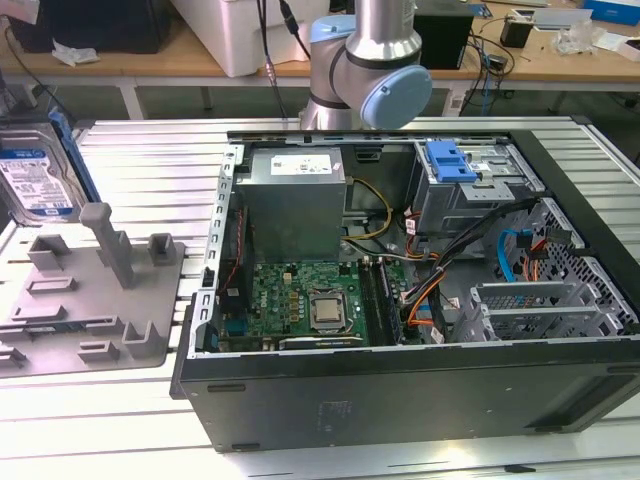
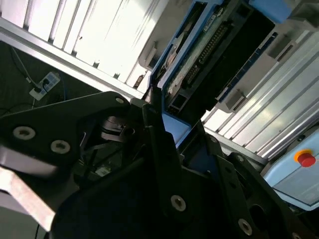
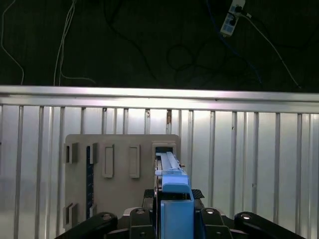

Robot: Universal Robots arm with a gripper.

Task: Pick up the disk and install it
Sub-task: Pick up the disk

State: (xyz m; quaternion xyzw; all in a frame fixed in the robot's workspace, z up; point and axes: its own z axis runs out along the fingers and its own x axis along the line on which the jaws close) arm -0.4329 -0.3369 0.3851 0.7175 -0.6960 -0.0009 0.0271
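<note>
Silver and blue at the tabletop's point(image 1: 140, 170) edge on the exterior view's left: that's the disk point(image 1: 35, 180), standing on edge with its label facing out, over the far edge of the grey fixture plate point(image 1: 60, 330); whether it has cleared the plate's slot, I cannot tell. In the first wrist view the gripper point(image 3: 173, 194) is clamped on the disk's blue carrier frame, dark fingers point(image 3: 148, 193) pressed to either side, the disk point(image 3: 169, 167) running edge-on out over the plate point(image 3: 119, 144); in the second wrist view a black finger point(image 2: 157, 134) lies against that blue frame and the disk's point(image 2: 199, 64) circuit-board side shows. Open computer case point(image 1: 400, 400) sits across the tabletop's middle and right, well apart from the disk; the arm's base point(image 1: 375, 60) rises at the far edge behind it.
</note>
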